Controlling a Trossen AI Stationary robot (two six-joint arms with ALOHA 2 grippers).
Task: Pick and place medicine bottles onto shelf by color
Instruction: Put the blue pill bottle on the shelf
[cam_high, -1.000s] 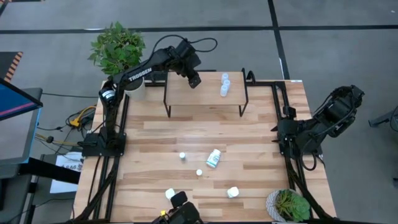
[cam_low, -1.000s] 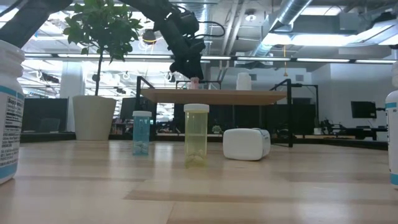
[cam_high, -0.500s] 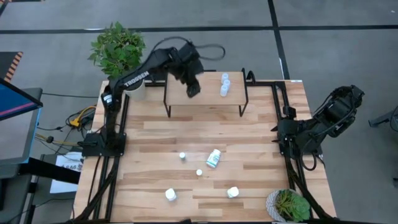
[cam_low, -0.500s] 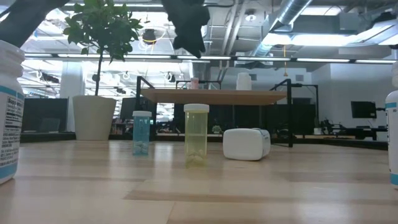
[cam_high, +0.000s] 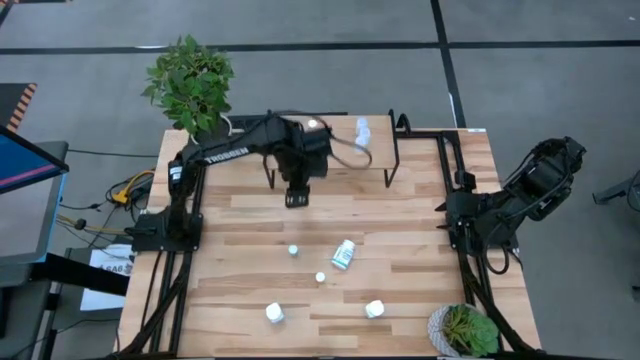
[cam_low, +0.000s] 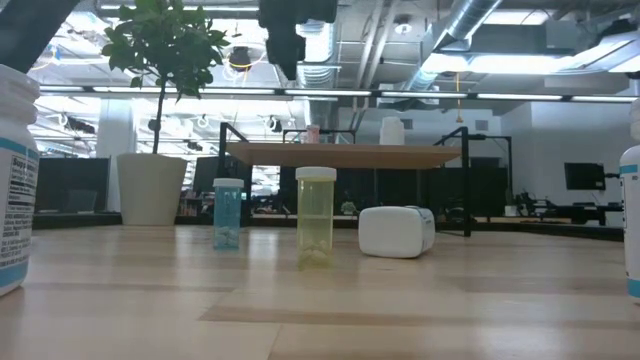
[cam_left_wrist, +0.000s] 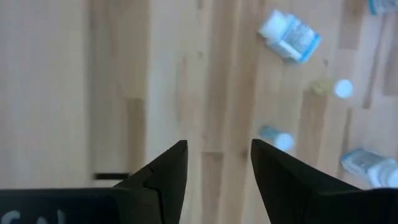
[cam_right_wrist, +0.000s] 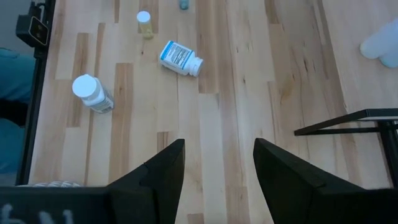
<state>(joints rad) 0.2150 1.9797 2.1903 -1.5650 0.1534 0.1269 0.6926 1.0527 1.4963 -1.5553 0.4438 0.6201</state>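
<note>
While several medicine bottles are left lying on the surface (cam_high: 420, 290), the left gripper (cam_high: 297, 198) is held above the boards just in front of the shelf (cam_high: 375, 150), pointing down. In the left wrist view its jaws are seen apart with nothing between them, which suits an arm that is about to fetch something rather than carry it. Below it, toward the middle of the surface, a labelled bottle (cam_high: 344, 254) lies on its side, with a blue-capped vial (cam_high: 293, 250) and a yellowish vial (cam_high: 320, 277) standing near it; two larger white bottles (cam_high: 273, 313) are set nearer the front edge, both upright. On the shelf, two bottles with pale caps (cam_high: 361, 128) are grouped at its right end, and a small pinkish-capped one (cam_low: 312, 133) can be made out toward the other end in the low view; the separation is judged to be the colour sorting. The right gripper (cam_right_wrist: 217, 163) is parked with its arm folded at the right edge of the surface, its jaws apart and empty, looking over the surface. The blue-capped vial is judged the likeliest next pick, since it is nearest the left gripper, though that cannot be confirmed.
</note>
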